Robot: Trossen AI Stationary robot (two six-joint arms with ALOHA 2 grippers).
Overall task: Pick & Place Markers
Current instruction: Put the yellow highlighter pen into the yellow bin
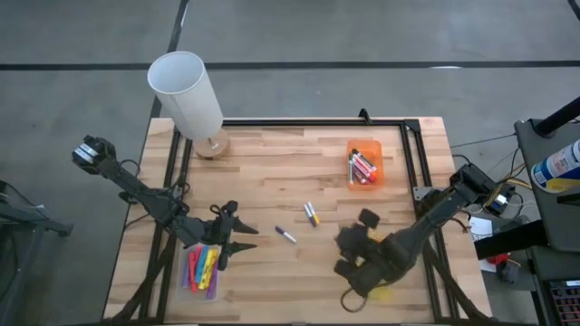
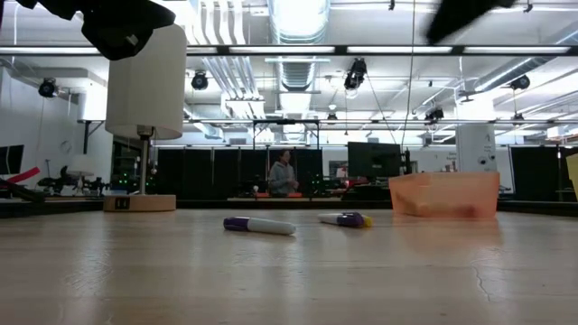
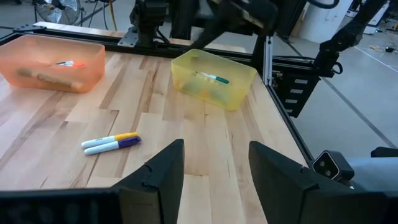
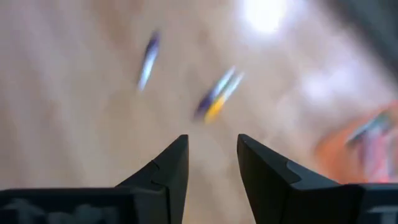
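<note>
Looking down, high view: left gripper near a clear bin of markers, right gripper w/ nothing held; three loose markers lie mid-table. Left wrist: fingers apart, empty. Right wrist: fingers apart too.

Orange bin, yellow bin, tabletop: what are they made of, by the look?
Orange bin: probably thin plastic, translucent and slightly frosted; the markers inside show through its wall.
Yellow bin: seems the same translucent plastic; a green-tipped marker shows inside.
Tabletop: wood, butcher-block style, with glued strips and grain visible; a soft sheen in the low view suggests a sealed finish.
</note>
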